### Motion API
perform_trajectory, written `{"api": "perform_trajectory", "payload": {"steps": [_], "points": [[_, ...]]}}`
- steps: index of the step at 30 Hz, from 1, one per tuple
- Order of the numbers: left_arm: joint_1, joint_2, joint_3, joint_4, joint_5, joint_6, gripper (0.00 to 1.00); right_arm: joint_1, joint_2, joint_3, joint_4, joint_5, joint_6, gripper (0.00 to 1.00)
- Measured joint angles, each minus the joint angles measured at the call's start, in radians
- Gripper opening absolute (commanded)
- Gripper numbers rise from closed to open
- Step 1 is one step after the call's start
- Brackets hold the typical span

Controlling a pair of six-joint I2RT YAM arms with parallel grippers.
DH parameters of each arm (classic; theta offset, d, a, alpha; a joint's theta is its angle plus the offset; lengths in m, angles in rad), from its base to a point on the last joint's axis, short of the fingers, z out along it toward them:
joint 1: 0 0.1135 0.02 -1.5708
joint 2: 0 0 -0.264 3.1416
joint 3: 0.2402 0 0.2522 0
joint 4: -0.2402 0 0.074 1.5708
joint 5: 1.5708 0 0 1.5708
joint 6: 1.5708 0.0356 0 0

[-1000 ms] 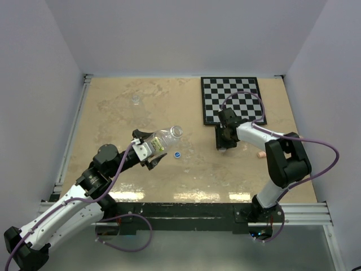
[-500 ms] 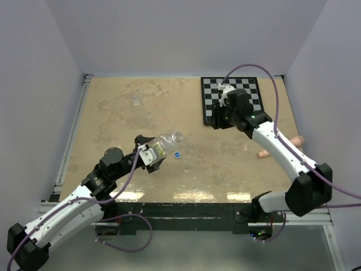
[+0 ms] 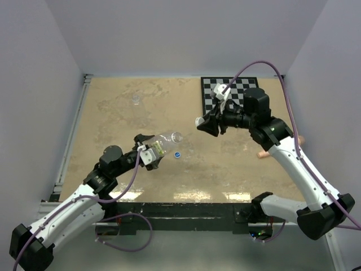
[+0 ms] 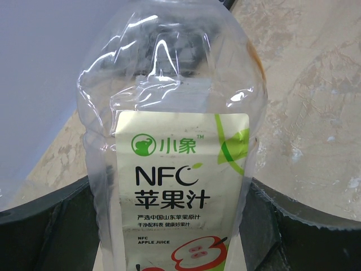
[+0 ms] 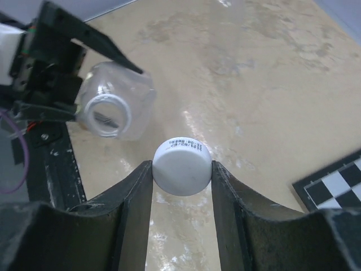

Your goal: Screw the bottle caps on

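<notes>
Top external: two bottles (image 3: 135, 100), two caps (image 3: 177, 154); left tool (image 3: 151, 148) pinches bottle (image 3: 168, 139), right tool (image 3: 205, 124) cap (image 3: 198, 121).

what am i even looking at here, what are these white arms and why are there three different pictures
You see two robot arms, the left arm and the right arm, bolted at the near edge of a table. The wide picture comes from a fixed camera above and behind them. The other two come from small cameras on each wrist, looking along the fingers. The left pincer grips a clear, uncapped juice bottle with a white label, held tilted. The right pincer holds a white cap in the air, facing the bottle's open mouth. On the table are a blue cap, a small clear bottle near the far side, a chessboard and a pinkish stick.
</notes>
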Motion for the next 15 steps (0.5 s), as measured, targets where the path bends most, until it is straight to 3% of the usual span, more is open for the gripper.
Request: {"api": "perform_trajectory", "payload": {"steps": [7,15], "points": [[0.086,0.097,0.014,0.011,0.189,0.035,0.00,0.112,0.000,0.002,-0.044,-0.136,-0.153,0.00],[0.117,0.203,0.142,-0.046,0.357,0.095,0.00,0.186,-0.007,0.028,-0.074,-0.122,-0.242,0.00]]}}
